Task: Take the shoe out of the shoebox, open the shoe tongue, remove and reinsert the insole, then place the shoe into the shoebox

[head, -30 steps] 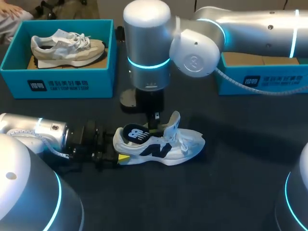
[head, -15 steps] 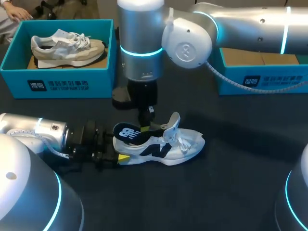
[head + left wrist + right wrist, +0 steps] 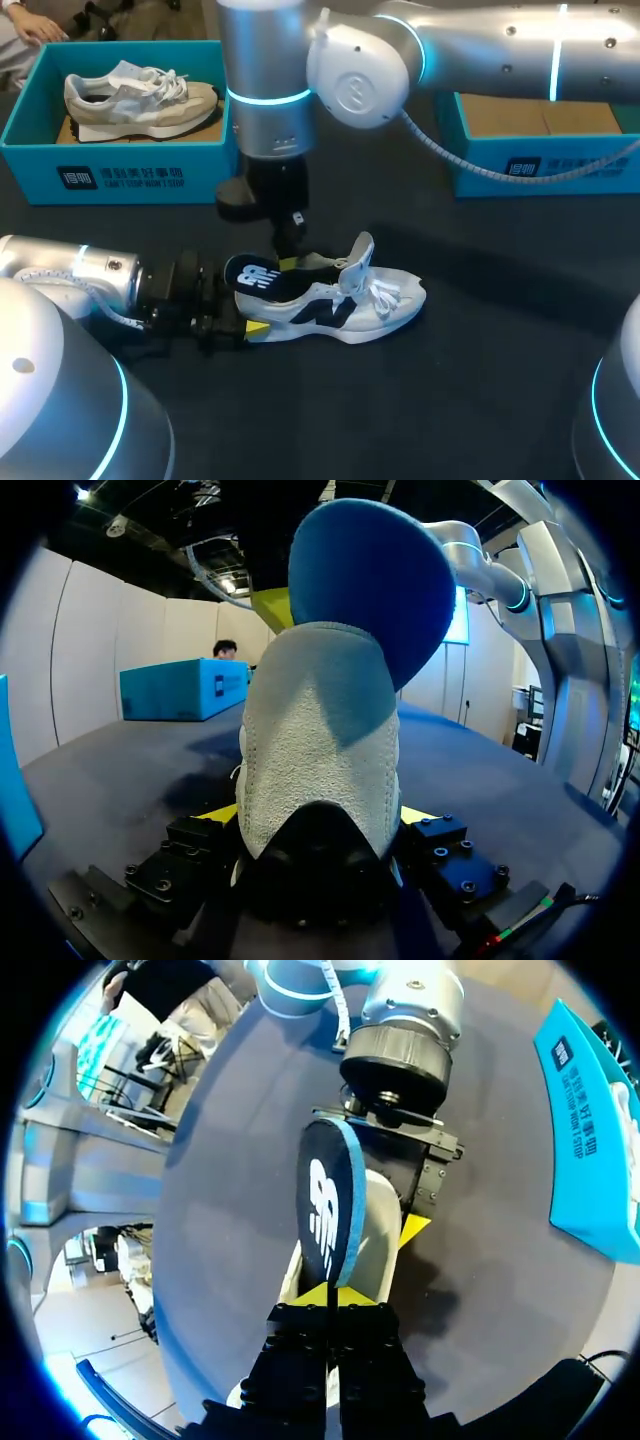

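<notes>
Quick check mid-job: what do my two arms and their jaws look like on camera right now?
The left arm and right arm are smooth silver-grey cylinders with glowing cyan rings at the joints and a pale ribbed cable along each wrist. The jaws are black bolted blocks ending in bright yellow tips.

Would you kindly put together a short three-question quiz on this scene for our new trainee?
1. True or false: the right hand is shut on the insole.
2. The left hand grips the white shoe at its: A toe, B heel, C laces?
3. Fill in the colour: the beige shoe lies inside a ____ shoebox.
Key: 1 true; 2 B; 3 teal.
</notes>
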Controlling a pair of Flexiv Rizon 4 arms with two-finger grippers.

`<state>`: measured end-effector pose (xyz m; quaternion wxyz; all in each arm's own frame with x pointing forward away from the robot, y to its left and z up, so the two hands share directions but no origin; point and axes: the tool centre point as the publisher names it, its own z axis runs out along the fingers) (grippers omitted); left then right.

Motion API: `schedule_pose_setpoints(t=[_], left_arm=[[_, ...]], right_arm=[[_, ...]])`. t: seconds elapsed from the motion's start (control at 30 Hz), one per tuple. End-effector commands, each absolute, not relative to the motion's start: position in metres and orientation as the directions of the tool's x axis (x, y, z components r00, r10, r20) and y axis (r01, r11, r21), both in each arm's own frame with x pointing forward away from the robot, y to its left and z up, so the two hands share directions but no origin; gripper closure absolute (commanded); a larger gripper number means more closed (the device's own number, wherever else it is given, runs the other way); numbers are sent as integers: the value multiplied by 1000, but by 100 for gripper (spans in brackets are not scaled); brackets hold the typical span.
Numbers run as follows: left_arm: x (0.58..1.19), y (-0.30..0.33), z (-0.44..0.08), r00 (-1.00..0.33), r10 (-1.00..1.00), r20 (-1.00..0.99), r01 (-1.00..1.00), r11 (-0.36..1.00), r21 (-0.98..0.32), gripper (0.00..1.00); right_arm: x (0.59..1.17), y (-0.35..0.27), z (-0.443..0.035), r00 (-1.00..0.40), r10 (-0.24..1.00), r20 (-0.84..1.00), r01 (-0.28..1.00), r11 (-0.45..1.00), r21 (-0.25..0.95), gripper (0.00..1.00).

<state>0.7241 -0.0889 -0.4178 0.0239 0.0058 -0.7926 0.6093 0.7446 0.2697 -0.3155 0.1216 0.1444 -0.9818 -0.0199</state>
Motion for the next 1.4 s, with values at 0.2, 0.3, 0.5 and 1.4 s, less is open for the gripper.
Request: schedule_pose_setpoints(t=[0.2, 0.3, 0.5, 1.4], left_arm=[[724, -89, -420, -999, 16, 44, -38, 258, -965, 100], [724, -89, -420, -999, 16, 44, -38, 258, -965, 100], [724, -89, -420, -999, 16, 44, -38, 258, -965, 100], [724, -89, -420, -999, 16, 44, -38, 258, -965, 100]], right_arm=[[753, 267, -318, -920, -283, 271, -252, 957, 143, 78], [752, 266, -315, -918, -276, 286, -228, 955, 191, 60], [752, 264, -314, -911, -228, 344, -137, 953, 269, 60], [749, 280, -318, -863, -188, 468, 27, 909, 415, 56]])
